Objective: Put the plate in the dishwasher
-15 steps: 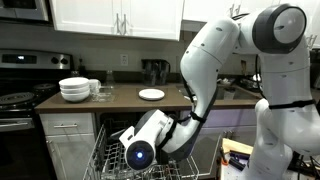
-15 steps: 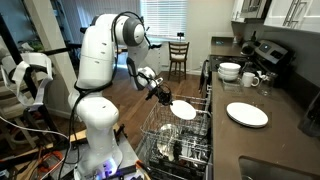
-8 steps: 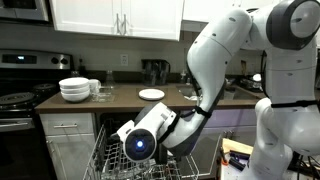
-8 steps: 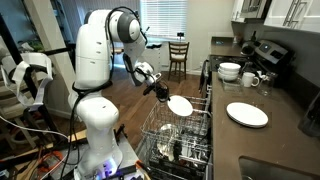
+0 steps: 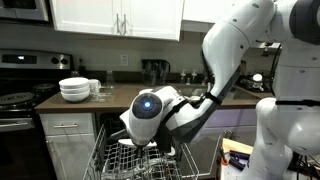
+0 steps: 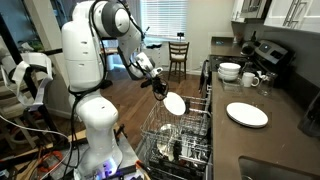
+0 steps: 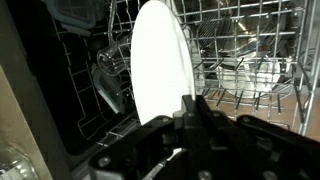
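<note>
In an exterior view, the big white arm (image 5: 165, 112) bends down over the open dishwasher (image 5: 118, 160). The arm is in the way, so the plate can hardly be seen here. A stack of white bowls (image 5: 74, 89) sits on the counter (image 5: 118, 99), well away from the arm.

In an exterior view from the side, the tool (image 6: 165, 94) is closed on the edge of the plate (image 6: 175, 103). The plate is up on its edge and tipped a little. It hangs just above the wire rack (image 6: 188, 135) of the dishwasher. It does not look like it is down in the rack yet. A second plate (image 6: 247, 114) lies flat on the counter (image 6: 275, 140), and the tool is not near it.

In the wrist view, the plate (image 7: 160, 62) stands up tall, right in front of the camera. The tool (image 7: 190, 106) pinches its near edge with its fingers close together. The rack (image 7: 250, 60) wires are all around and behind it. I cannot tell if the plate touches a wire.

So the picking up and carrying look done. I think the plate has yet to go down between the wires. Then the tool must let go and pull away.
</note>
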